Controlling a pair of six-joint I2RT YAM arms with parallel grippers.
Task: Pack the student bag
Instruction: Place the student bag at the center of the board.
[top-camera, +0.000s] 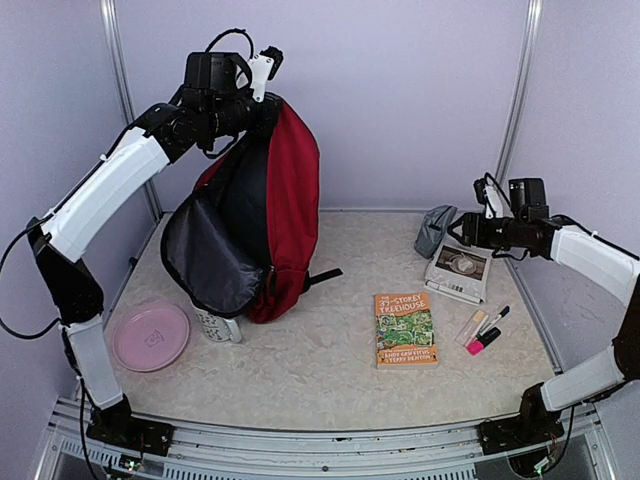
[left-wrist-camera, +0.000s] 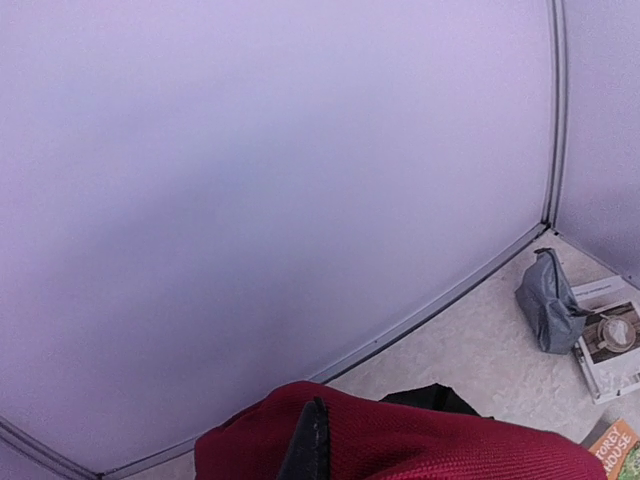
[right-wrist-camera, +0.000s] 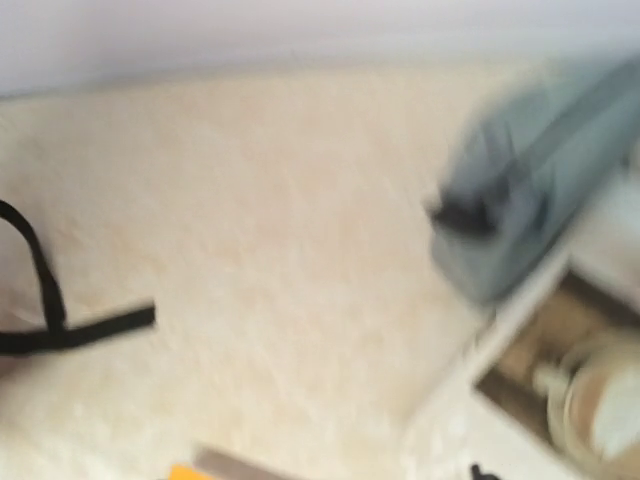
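- Desk (top-camera: 320, 385): every loose item in view lies out on it. Judging by that, the packing has hardly begun, or not at all.
- Bag (top-camera: 285, 190): it hangs over the back left of the desk, hoisted upright. Its mouth gapes toward the front and shows dark lining. Whether anything is inside, I cannot tell.
- Left gripper (top-camera: 262, 72): it is at the very top of the bag, jaws closed on the fabric there, holding the bag up and open. This looks like the one step already done.
- Plate (top-camera: 149, 336): pink, at the front left, well apart from the bag's mouth and not packed.
- Book (top-camera: 405, 328): flat at centre right, untouched.
- Booklet (top-camera: 458, 272): at the right, its far end under the right arm's wrist.
- Pouch (top-camera: 434, 230): grey, touching the booklet's far corner and not packed.
- Right gripper (top-camera: 470, 232): it hovers over the pouch and booklet. Its own view is blurred and shows no fingers, but the jaws stand part open. Nothing appears to be held.
- Mug (top-camera: 215, 325): pale, just beside the bag's lower edge, outside it.
- Pens (top-camera: 485, 330): three lie together to the right of the book.
- Left to do, as I judge it: everything on the desk, most likely starting at the right.
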